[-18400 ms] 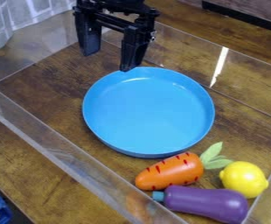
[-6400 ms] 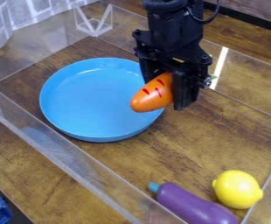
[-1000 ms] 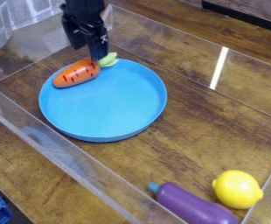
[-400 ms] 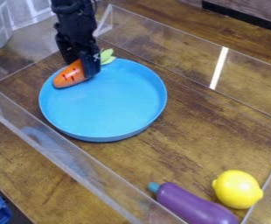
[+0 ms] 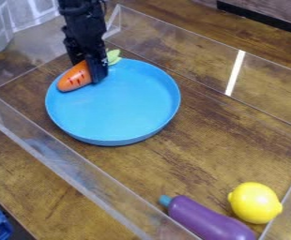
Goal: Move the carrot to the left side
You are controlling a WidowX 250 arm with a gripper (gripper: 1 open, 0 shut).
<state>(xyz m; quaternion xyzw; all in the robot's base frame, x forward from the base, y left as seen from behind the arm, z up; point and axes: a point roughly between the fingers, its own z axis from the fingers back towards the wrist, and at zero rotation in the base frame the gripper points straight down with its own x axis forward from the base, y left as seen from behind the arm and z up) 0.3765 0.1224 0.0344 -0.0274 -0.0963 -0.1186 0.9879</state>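
The carrot (image 5: pixel 73 80), orange with light green leaves, lies on the left rim of the blue plate (image 5: pixel 133 111). My gripper (image 5: pixel 85 63) points down right over it. Its dark fingers (image 5: pixel 97 64) stand on either side of the carrot's leafy end and hide part of it. The jaws sit close around the carrot, but whether they press on it does not show.
A yellow lemon (image 5: pixel 258 202) and a purple eggplant (image 5: pixel 215 219) lie at the front right. Clear plastic walls (image 5: pixel 60 159) enclose the wooden tabletop; the left wall runs close beside the plate and gripper.
The gripper has sunk from just above the carrot down onto it, and its jaws have drawn nearer together. The plate and carrot have shifted slightly.
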